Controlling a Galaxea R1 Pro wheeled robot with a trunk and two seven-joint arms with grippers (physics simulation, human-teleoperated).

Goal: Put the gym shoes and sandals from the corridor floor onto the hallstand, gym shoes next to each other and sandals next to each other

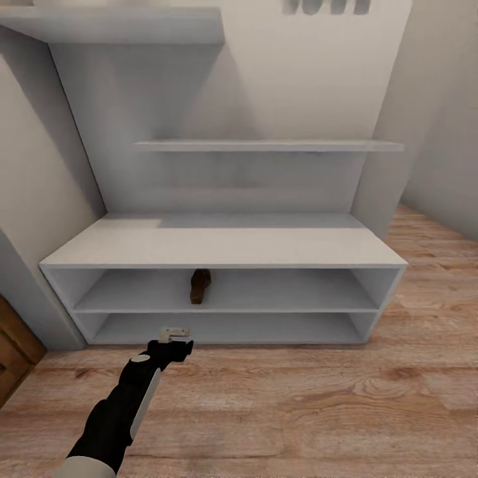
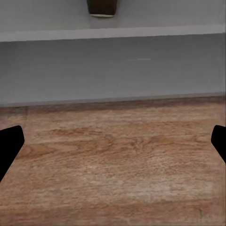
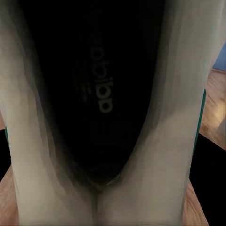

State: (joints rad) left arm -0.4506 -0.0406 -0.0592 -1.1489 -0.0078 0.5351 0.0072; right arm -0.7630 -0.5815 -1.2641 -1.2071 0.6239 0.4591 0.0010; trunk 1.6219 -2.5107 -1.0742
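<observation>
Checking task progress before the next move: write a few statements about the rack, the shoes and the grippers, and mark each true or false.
1. A brown sandal lies on the upper shelf tier of the hallstand. True.
2. The left gripper is shut on a sandal. False: it is open and empty, fingers spread over the corridor floor.
3. Two sneakers stand on the hallstand's flat top. False: the top is bare.
4. The right wrist view looks closely into a white gym shoe with a dark insole. True.
</observation>
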